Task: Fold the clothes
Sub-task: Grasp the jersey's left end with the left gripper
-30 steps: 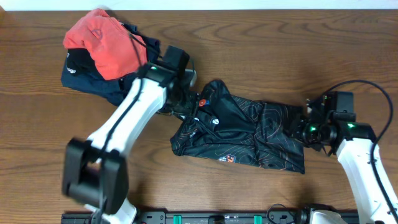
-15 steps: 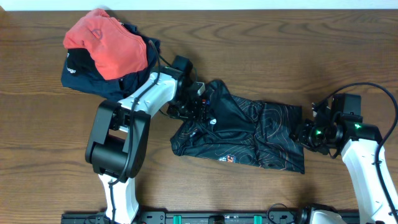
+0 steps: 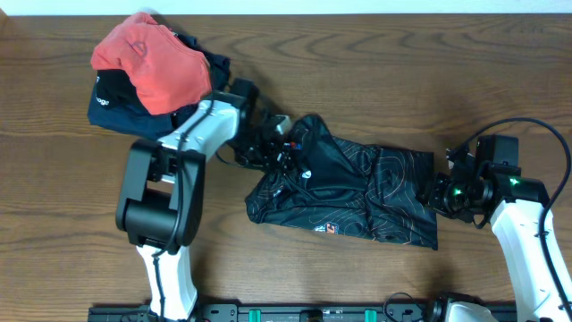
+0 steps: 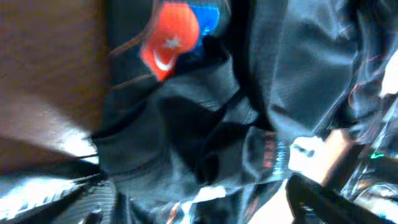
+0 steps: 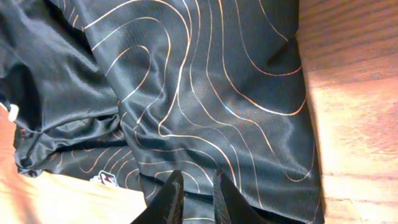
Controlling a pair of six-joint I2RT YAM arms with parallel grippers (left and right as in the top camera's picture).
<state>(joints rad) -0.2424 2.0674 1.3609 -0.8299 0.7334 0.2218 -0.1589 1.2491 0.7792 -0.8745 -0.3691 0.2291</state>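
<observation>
**Black jersey crumpled at mid-desk, a pincer at each end**

Shows the black jersey (image 3: 349,192) lying crumpled on the wooden desk (image 3: 402,72), about midway between the far edge and the near edge and a little toward the right edge. Carries thin orange contour lines and some small logos.

Places the left gripper (image 3: 279,150) at the raised folds of the jersey's left end, down among the cloth. Gives only a blurred left wrist view, filled with dark fabric and a red logo (image 4: 169,40) bearing a white mark. Cannot tell there how far this pincer is open, nor whether it has hold of anything.

Places the right gripper (image 3: 440,195) at the jersey's right end, above the patterned cloth. Keeps its two fingers (image 5: 166,202) close together, with only a narrow gap. Cannot tell whether any cloth sits between them.

Leaves a separate pile near the far left corner, well apart from the right arm: an orange-red garment (image 3: 147,58) on top of a navy garment (image 3: 116,107) with white lettering.
</observation>
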